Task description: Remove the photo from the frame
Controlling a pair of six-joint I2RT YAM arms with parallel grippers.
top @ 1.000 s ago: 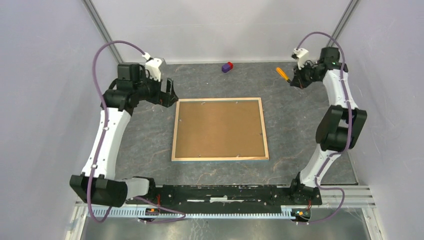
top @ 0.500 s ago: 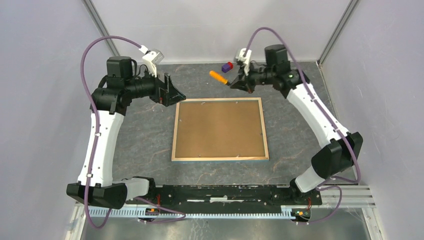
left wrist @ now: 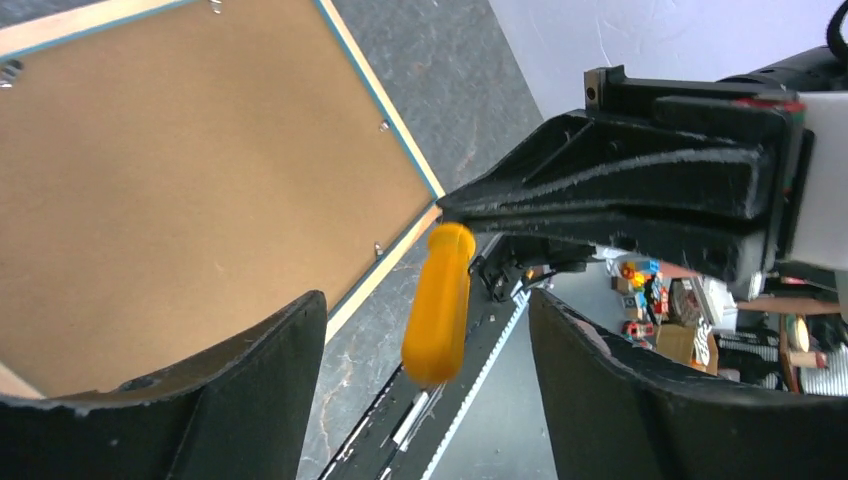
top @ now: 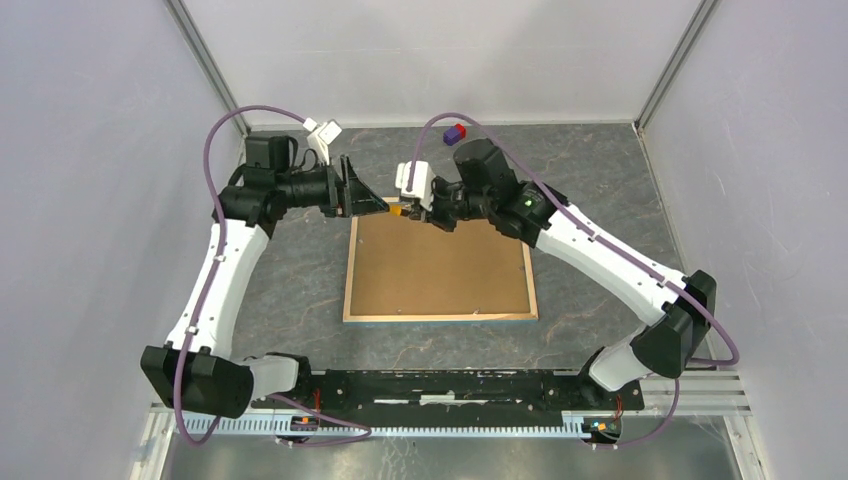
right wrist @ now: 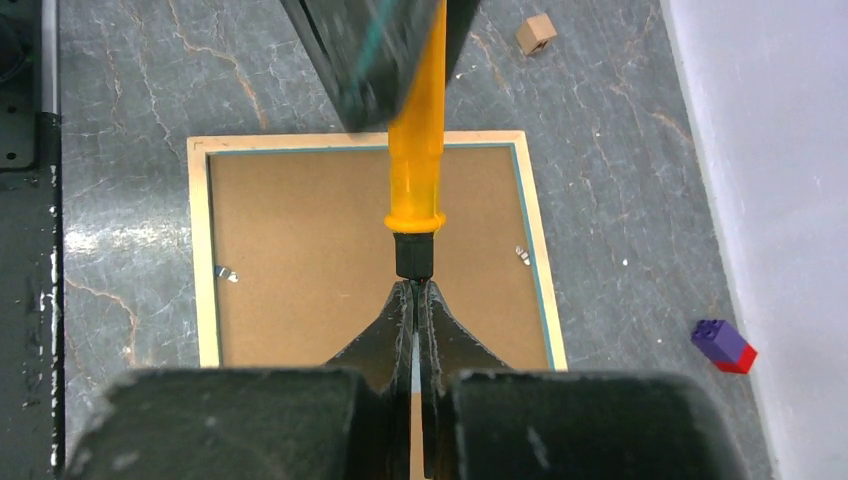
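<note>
the frame (top: 440, 258) lies back-up on the counter (top: 600, 180), the photo hidden underneath; the right pincer (right wrist: 415, 285), clenched on an orange-handled screwdriver (right wrist: 418, 150), offers its handle between the released left pincer (left wrist: 425, 300), likely a handover for prying the tabs (right wrist: 227, 272)

- frame (top: 440, 265): matt brown fibreboard back, pale bare-wood rim, small shiny metal tabs (right wrist: 228, 272).
- screwdriver (left wrist: 437, 320): smooth, glossy orange plastic handle.
- left gripper (left wrist: 425, 297): matt black plastic fingers (left wrist: 640, 400), rough along the edges.
- table (top: 600, 190): dark grey, veined stone look, matt.
</note>
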